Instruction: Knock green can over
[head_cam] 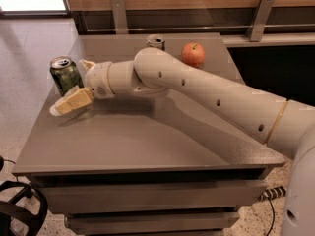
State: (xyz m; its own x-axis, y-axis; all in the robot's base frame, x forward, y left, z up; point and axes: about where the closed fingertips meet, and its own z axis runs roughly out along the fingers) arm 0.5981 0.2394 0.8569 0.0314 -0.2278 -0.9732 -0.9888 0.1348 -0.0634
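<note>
The green can (pixel 64 74) stands upright near the left edge of the grey table (pixel 147 141); it is olive green with a silver top. My gripper (pixel 69 87) is open right beside the can. Its lower cream finger (pixel 73 101) lies low on the table in front of the can's base. Its upper finger (pixel 88 64) sits just to the right of the can's top. The can is at the mouth of the open fingers. I cannot tell whether a finger touches it. The white arm reaches in from the right.
A second can (pixel 155 42) with a silver top stands at the back of the table, partly behind the arm. A red apple (pixel 193 54) lies to its right. The table's left edge drops to the floor just beyond the green can.
</note>
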